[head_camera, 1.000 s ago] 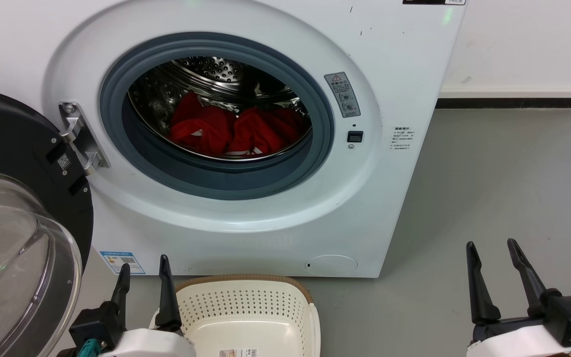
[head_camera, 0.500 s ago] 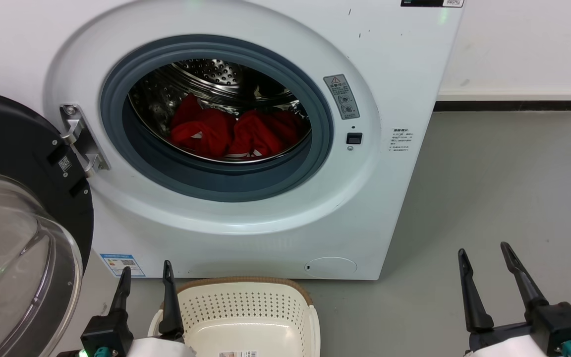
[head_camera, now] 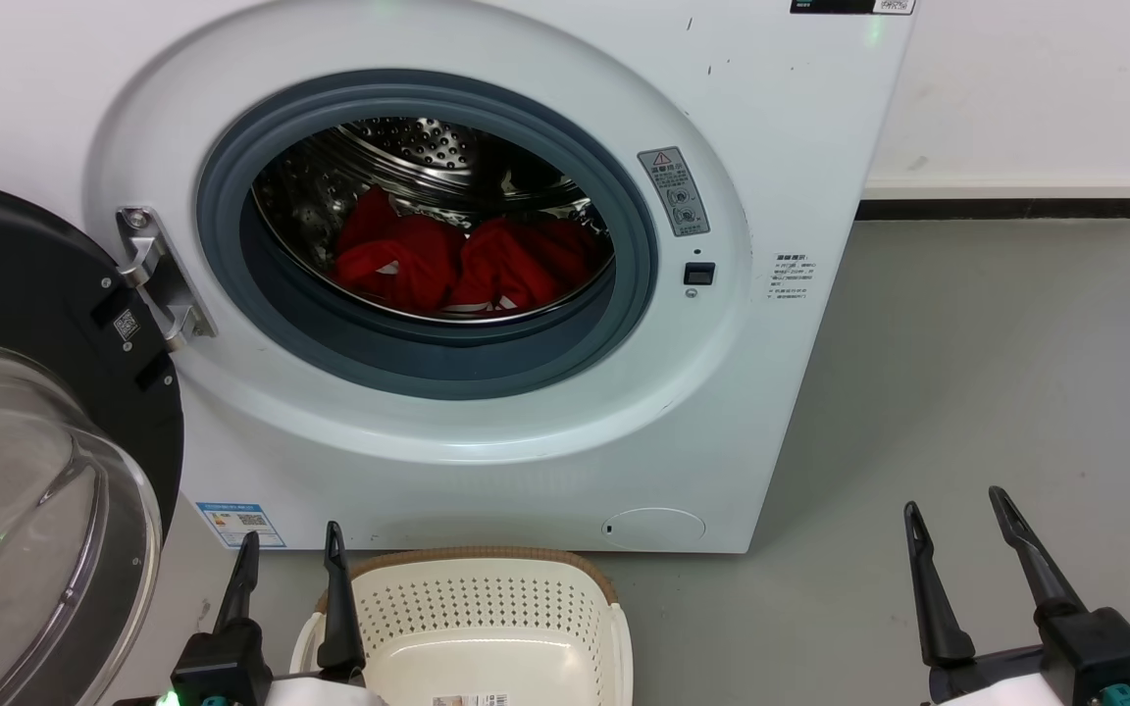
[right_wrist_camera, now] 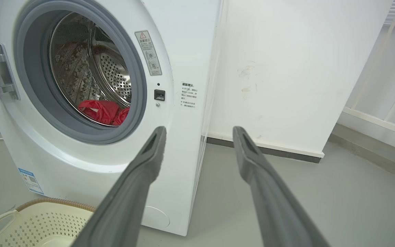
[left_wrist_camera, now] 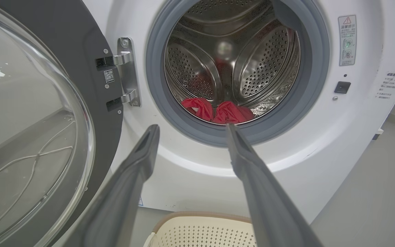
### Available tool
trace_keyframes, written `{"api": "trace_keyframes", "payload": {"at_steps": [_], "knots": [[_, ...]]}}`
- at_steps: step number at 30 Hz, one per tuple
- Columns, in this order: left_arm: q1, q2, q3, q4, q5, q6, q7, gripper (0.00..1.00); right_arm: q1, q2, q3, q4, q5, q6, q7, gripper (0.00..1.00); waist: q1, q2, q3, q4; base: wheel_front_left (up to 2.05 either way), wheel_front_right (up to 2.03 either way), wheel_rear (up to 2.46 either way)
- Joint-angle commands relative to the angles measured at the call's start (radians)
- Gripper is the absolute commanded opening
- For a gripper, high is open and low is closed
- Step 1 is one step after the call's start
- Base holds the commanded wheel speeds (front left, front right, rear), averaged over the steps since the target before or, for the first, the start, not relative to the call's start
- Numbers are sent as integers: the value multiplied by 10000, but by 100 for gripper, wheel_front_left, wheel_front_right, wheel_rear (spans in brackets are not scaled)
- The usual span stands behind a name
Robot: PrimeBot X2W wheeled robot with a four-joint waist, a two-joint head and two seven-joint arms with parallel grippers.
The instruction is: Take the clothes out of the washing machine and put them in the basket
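Observation:
The white washing machine stands with its black-rimmed glass door swung open to the left. Red clothes lie bunched at the bottom of the steel drum, also seen as clothes and clothes in the wrist views. The cream basket sits on the floor right in front of the machine, nothing red in the part I see. My left gripper is open beside the basket's left edge, well short of the porthole. My right gripper is open over bare floor to the machine's right.
Grey floor spreads to the right of the machine. A white wall with a dark skirting strip runs behind. The open door takes up the space on the left, close to my left arm.
Both grippers have sunk a little toward the bottom of the head view and stayed open. The clothes and basket lie as before.

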Motion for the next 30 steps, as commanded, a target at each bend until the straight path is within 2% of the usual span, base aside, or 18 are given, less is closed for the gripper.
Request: {"api": "trace_keyframes", "payload": {"at_steps": [1, 16, 23, 30], "knots": [[64, 19, 7, 31, 33, -13, -28, 100, 97, -40, -9, 34, 71, -3, -25, 100, -1, 0, 4, 4, 0, 0, 0], [-73, 18, 38, 174, 120, -126, -28, 100, 16, -40, -28, 64, 198, -3, -25, 100, -1, 0, 43, -25, 0, 0, 0], [-1011, 19, 30, 888, 523, -519, -28, 100, -226, -39, 42, -1, 293, -5, -25, 100, -1, 0, 336, -169, 0, 0, 0], [-3193, 290, 166, 2234, 702, -1085, -26, 100, -730, -37, 123, -165, 371, -5, -25, 100, -1, 0, 1264, -510, 0, 0, 0]]}}
